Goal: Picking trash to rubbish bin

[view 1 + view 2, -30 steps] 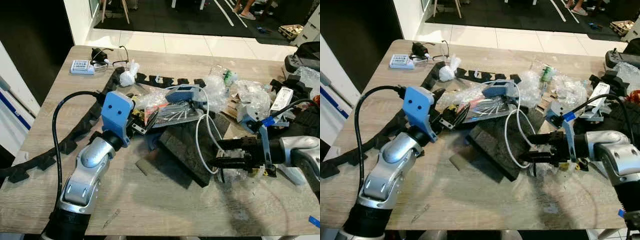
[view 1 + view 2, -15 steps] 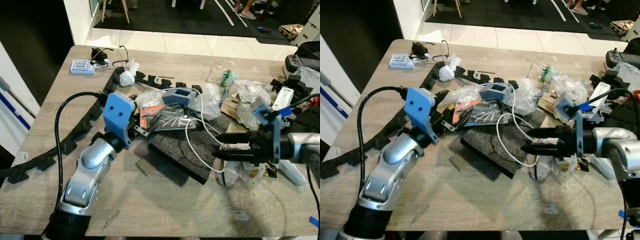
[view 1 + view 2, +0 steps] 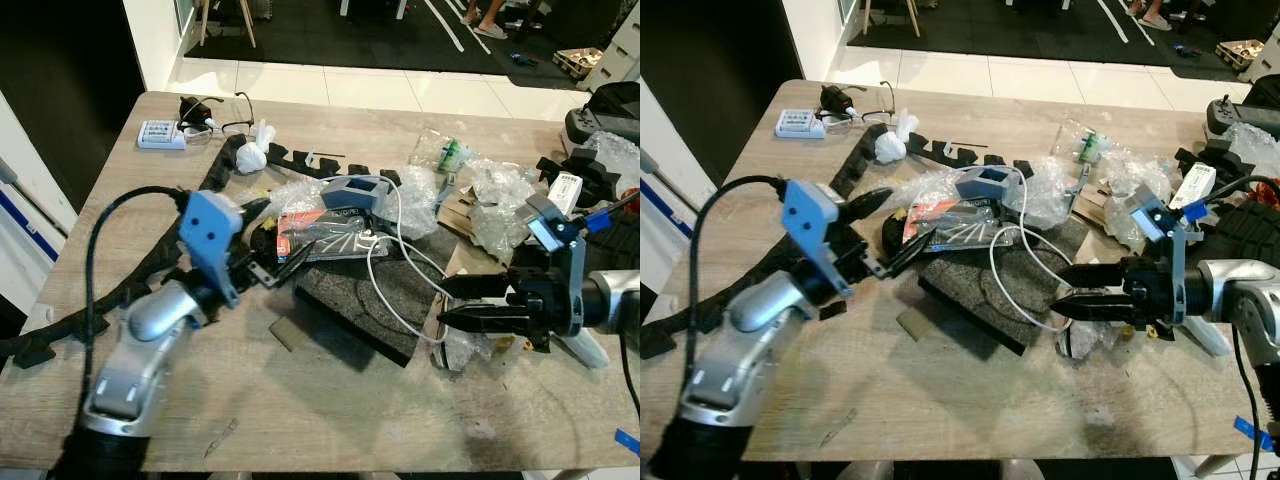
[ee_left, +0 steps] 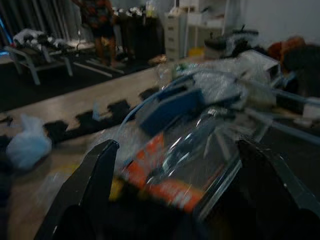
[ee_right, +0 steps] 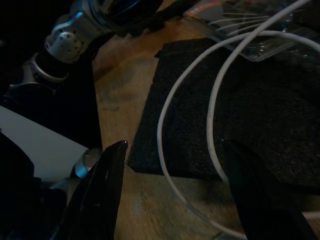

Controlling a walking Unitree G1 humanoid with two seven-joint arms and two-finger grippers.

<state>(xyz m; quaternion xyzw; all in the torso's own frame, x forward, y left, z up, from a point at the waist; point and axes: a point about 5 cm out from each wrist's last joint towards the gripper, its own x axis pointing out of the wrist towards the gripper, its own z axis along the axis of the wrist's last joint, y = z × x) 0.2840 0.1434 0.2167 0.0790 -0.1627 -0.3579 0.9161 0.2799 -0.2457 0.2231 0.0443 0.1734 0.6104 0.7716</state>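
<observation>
Trash litters a wooden table (image 3: 330,400): a clear plastic package with an orange label (image 3: 330,232), a black foam pad (image 3: 365,300), a white cable (image 3: 385,285) and crumpled clear bags (image 3: 500,195). My left gripper (image 3: 278,238) is open, its fingers (image 4: 95,180) spread on either side of the near end of the package (image 4: 175,155). My right gripper (image 3: 445,300) is open at the pad's right edge, level with the table. Between its fingers (image 5: 107,185) the right wrist view shows the cable loop (image 5: 210,115) lying on the foam (image 5: 260,115). A scrap of clear plastic (image 3: 465,345) lies under that gripper.
A blue-grey device (image 3: 352,190) sits behind the package. A white knotted bag (image 3: 253,152), glasses (image 3: 225,105) and a small keypad (image 3: 163,133) lie at the far left. A jagged black foam strip (image 3: 100,305) runs along the left side. Black gear (image 3: 600,110) crowds the right edge.
My right gripper rose at the foam pad's right edge, and the pad settled flat. My left arm shifted slightly to the left, its fingers still at the package.
</observation>
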